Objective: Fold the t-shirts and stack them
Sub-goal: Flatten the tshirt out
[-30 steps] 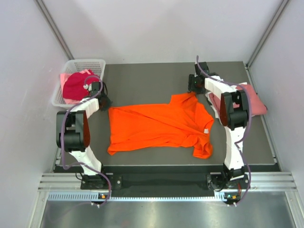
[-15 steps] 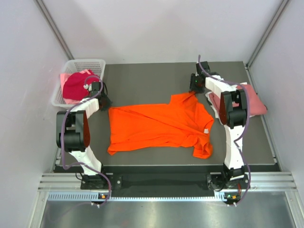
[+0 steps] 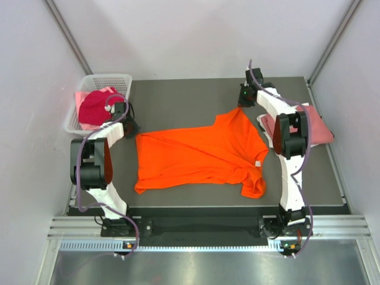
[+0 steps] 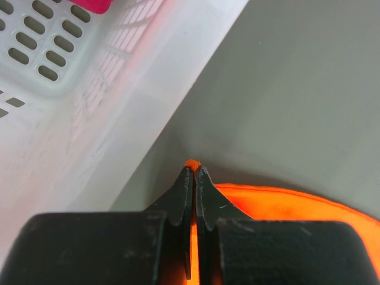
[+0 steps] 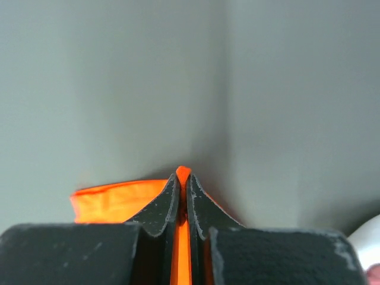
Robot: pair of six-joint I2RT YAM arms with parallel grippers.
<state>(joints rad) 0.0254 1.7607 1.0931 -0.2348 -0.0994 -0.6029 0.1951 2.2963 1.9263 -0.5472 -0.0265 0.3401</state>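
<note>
A bright orange t-shirt (image 3: 202, 155) lies spread across the dark table (image 3: 178, 101). My left gripper (image 3: 132, 131) is shut on the shirt's far left corner, and orange cloth (image 4: 192, 164) pokes out between its closed jaws. My right gripper (image 3: 241, 105) is shut on the shirt's far right corner, pulled up into a peak; orange cloth (image 5: 183, 173) shows between its tips. A dusty rose t-shirt (image 3: 317, 127) lies folded at the right edge. A crimson t-shirt (image 3: 95, 107) and a pale pink one (image 3: 108, 91) sit in the basket.
The white lattice basket (image 3: 110, 79) stands at the table's far left corner, close beside my left gripper; its wall (image 4: 77, 89) fills the left part of the left wrist view. White walls enclose the table on three sides.
My right gripper has shut on the shirt's far right corner and drawn it toward the back, stretching the cloth to a point. The left gripper has not moved.
</note>
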